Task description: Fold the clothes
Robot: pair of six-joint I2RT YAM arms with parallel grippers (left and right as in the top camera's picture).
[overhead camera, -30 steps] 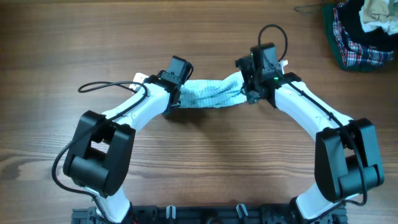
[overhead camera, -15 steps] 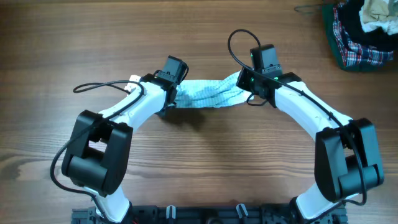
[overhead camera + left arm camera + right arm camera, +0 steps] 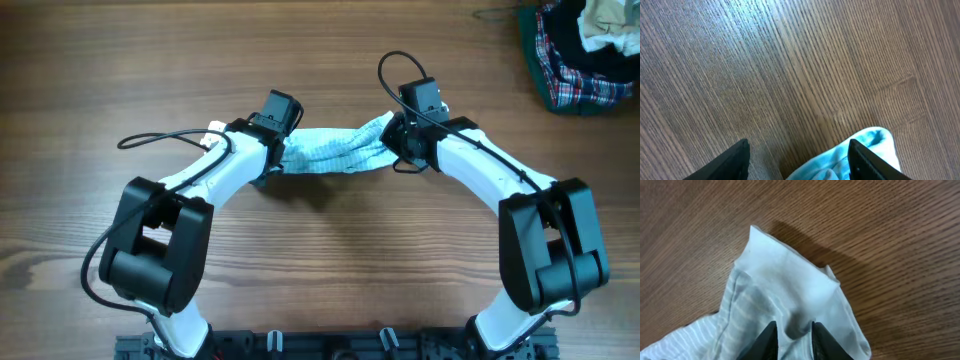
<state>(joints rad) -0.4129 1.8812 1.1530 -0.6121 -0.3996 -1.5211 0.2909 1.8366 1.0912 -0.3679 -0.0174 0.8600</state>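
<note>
The setting looks like a robotics lab bench: a white-and-black left robot arm (image 3: 215, 175) and a matching right robot arm (image 3: 485, 175), trailing loose black cables (image 3: 150, 140), stand on a black mounting rail (image 3: 330, 346) at the edge of a brown wood-grain table (image 3: 330, 270).

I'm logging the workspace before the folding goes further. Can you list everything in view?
garment: one, pale blue and white, mid-table, stretched between the two grippers.
heap: one pile of clothes, red-green plaid, dark and cream, far right corner of the table.
table: one, brown wood, under everything.
left gripper: one, black, open, at the garment's left end with cloth between its fingers.
right gripper: one, black, closing on the garment's right end.
</note>
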